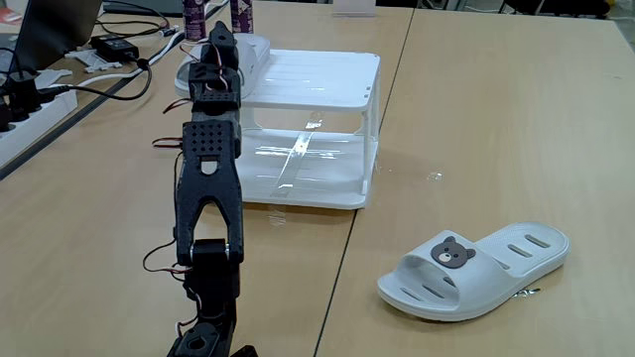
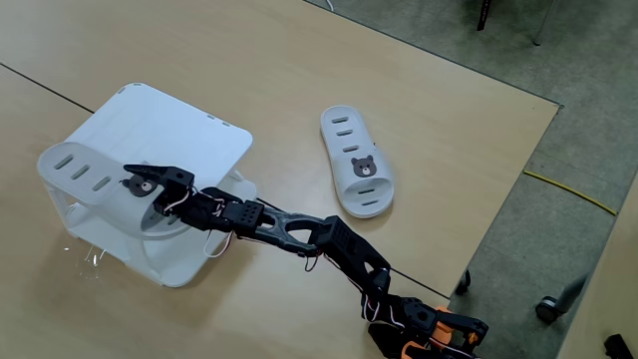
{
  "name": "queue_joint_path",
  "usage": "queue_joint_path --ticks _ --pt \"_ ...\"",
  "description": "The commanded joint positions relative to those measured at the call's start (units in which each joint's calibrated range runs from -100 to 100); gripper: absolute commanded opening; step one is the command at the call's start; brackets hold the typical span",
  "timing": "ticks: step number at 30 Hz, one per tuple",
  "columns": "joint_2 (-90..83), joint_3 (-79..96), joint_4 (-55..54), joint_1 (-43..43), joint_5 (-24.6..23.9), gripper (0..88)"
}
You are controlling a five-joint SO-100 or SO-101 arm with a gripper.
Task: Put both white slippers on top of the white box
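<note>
1. The first slipper point(image 2: 85, 170) lies on the left of the box point(image 2: 194, 130) top, the gripper point(image 2: 135, 178) over it; whether its jaws pinch it I cannot tell
2. Next: fetch the second slipper point(image 1: 476, 270), lying near right on the table point(image 1: 496, 109), well apart from the box

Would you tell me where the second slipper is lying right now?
It lies on the table, right of the white box in both fixed views: the slipper sits apart from the stand.
</note>
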Motion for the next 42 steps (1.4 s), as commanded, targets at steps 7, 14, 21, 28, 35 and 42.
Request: queue_joint_path --ticks 7,14,21,28,35,42 --pt "-9.13 0.99 4.41 1.5 0.42 24.0" --pt "-15.27 6.76 6.48 1.59 0.42 23.9" --pt "-19.99 6.58 23.22 1.59 0.42 24.2" --pt "-21.0 5.77 25.55 1.5 0.42 24.2" --pt "-25.96 6.31 29.34 1.59 0.42 24.2" --pt "-34.63 14.16 33.92 1.5 0.42 24.2"
